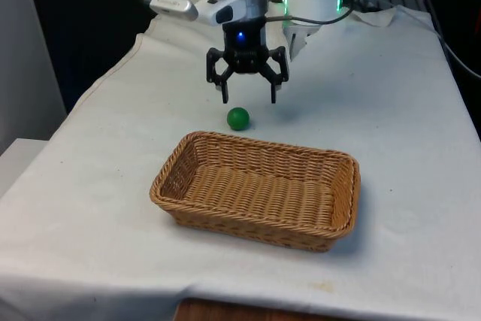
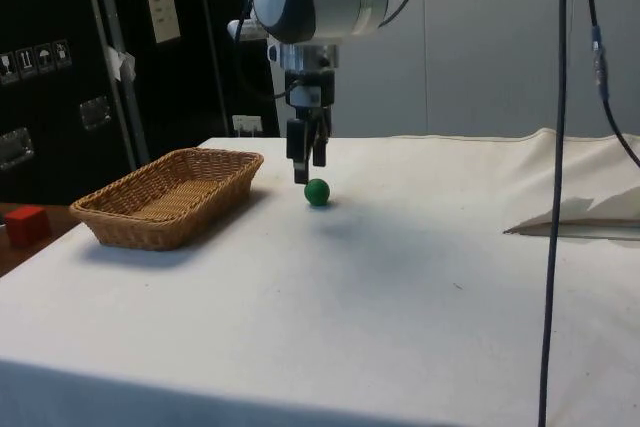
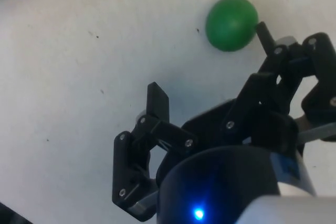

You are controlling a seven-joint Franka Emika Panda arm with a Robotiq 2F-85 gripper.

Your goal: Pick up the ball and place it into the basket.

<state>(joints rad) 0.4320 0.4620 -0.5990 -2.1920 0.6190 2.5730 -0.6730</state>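
Front view has the jaws (image 1: 249,98) spread apart, hanging above the green ball (image 1: 238,118) on the table, just behind the basket (image 1: 255,190), presumably lining up a grasp.

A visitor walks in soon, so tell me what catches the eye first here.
The green ball stands out on the white cloth, just beyond the basket's far rim. The gripper hangs open above the ball, slightly beyond it and not touching. The wicker basket, nothing in it, sits nearer the front camera.
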